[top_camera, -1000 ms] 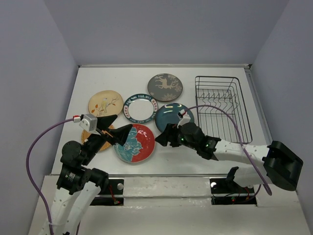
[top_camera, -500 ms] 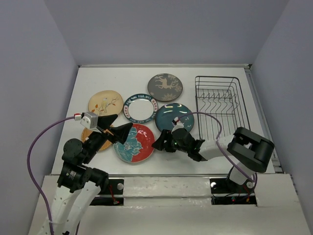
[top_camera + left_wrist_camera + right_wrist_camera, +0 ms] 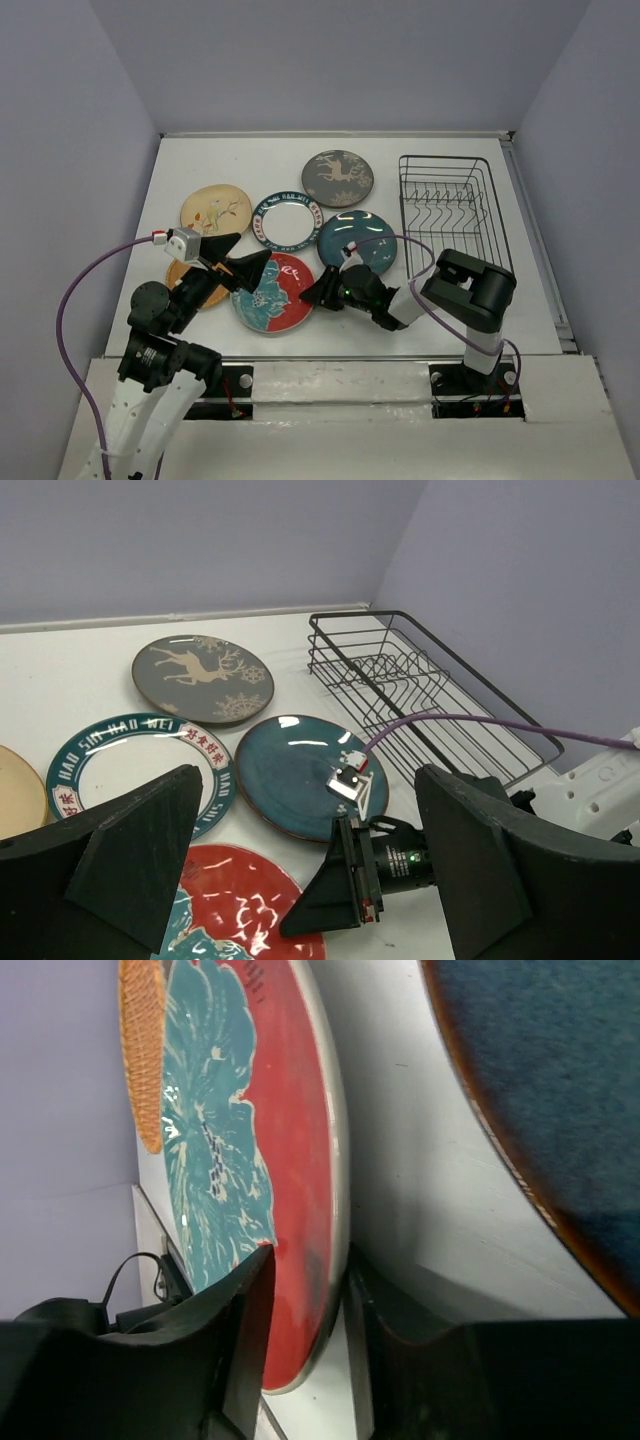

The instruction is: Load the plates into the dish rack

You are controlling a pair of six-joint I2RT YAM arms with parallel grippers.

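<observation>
The red plate with teal flowers [image 3: 270, 295] lies flat at the table's near middle, overlapping the orange plate [image 3: 183, 274]. My right gripper [image 3: 312, 292] is closed over its right rim, one finger on top and one underneath [image 3: 310, 1260]. The left wrist view shows that gripper [image 3: 340, 900] at the red plate [image 3: 230, 905]. My left gripper [image 3: 245, 258] is open and empty, above the orange and red plates. The glossy teal-blue plate [image 3: 355, 235], white teal-rimmed plate [image 3: 287, 220], grey deer plate [image 3: 338, 178] and cream branch plate [image 3: 215, 210] lie flat. The black dish rack [image 3: 455, 215] holds nothing.
The rack stands at the table's right side, near the right wall. The right arm's purple cable [image 3: 400, 245] loops over the teal-blue plate and the rack's near end. The table's front edge [image 3: 330, 357] is just in front of the red plate.
My right gripper has moved left, from beside the teal-blue plate onto the red plate's rim, nudging the plate slightly left. The right arm's elbow has folded back. The left arm has barely moved.
</observation>
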